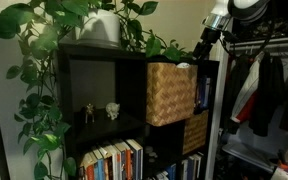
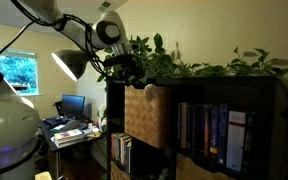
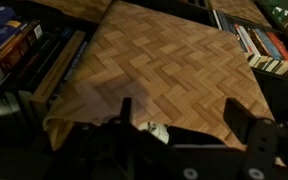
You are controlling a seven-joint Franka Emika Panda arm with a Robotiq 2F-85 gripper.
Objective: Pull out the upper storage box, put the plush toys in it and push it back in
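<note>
The upper storage box is a light tan woven basket that sticks partly out of its upper cubby in both exterior views. My gripper hovers just above its top rim, and also shows in an exterior view. In the wrist view the herringbone weave of the box fills the middle of the frame. The gripper has its fingers spread wide apart with nothing between them. A small white plush-like thing shows in the dark opening by the near finger. Two small figures stand in the neighbouring cubby.
A darker woven box sits in the cubby diagonally below. Books fill the lower shelves and flank the box. Leafy plants cover the shelf top. Clothes hang beside the shelf. A desk with a monitor stands behind.
</note>
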